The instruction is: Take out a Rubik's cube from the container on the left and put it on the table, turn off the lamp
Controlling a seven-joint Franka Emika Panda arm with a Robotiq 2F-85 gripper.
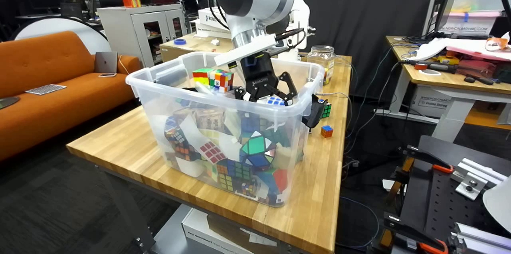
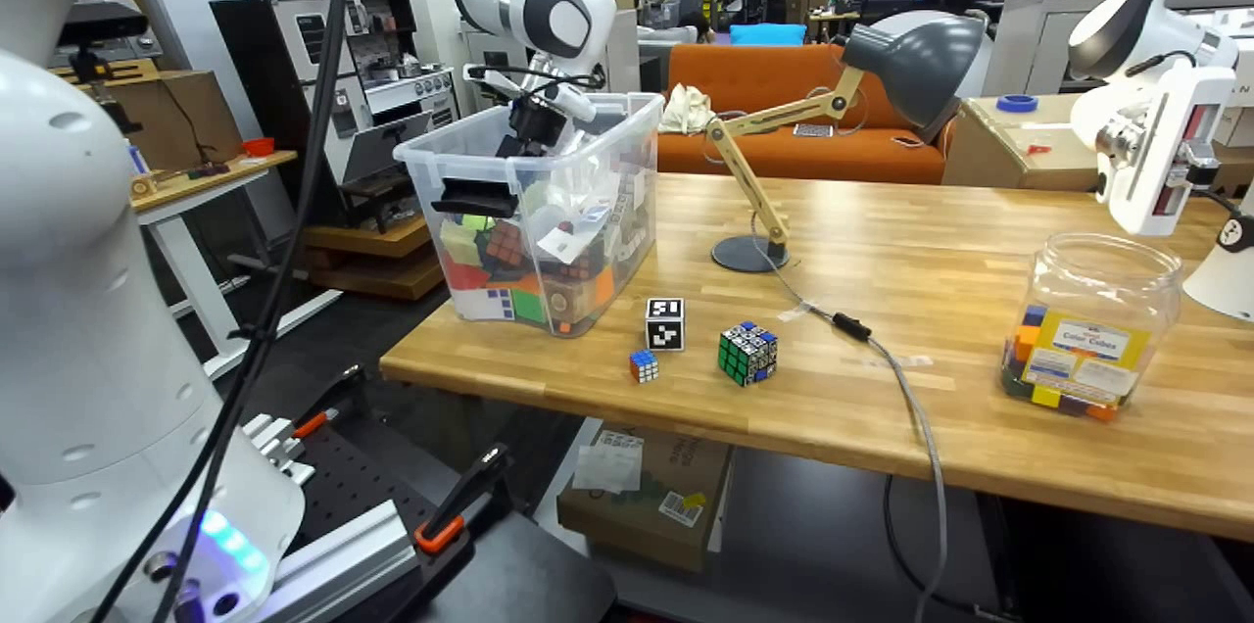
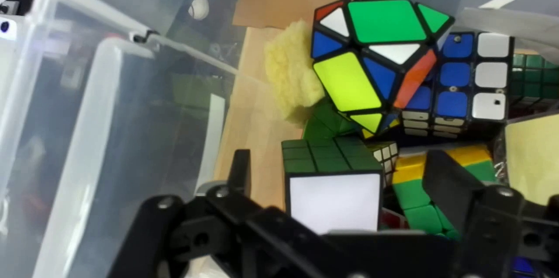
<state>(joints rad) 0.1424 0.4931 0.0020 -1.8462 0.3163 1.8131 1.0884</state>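
The container (image 2: 534, 163), a translucent tub full of several cubes, stands on the wooden table (image 1: 315, 214) and shows in both exterior views. My gripper (image 1: 266, 95) reaches down inside it, partly behind its wall. From the wrist view, the open gripper (image 3: 339, 158) has a Rubik's cube (image 3: 335, 203) with a white face and dark green side between its spread fingers (image 3: 445, 177), with gaps on both sides. Beyond lie a many-coloured faceted puzzle (image 3: 380, 55) and a blue-and-white cube (image 3: 474, 77). The lamp (image 2: 916, 65), grey-shaded, stands behind; whether it is lit I cannot tell.
Beside the container sit a black-and-white marker cube (image 2: 665, 324), a tiny cube (image 2: 644, 366) and a green-sided cube (image 2: 747, 359). The lamp's cord switch (image 2: 850, 326) lies on the table. A clear jar (image 2: 1087, 339) and another robot arm (image 2: 1156, 123) stand farther along.
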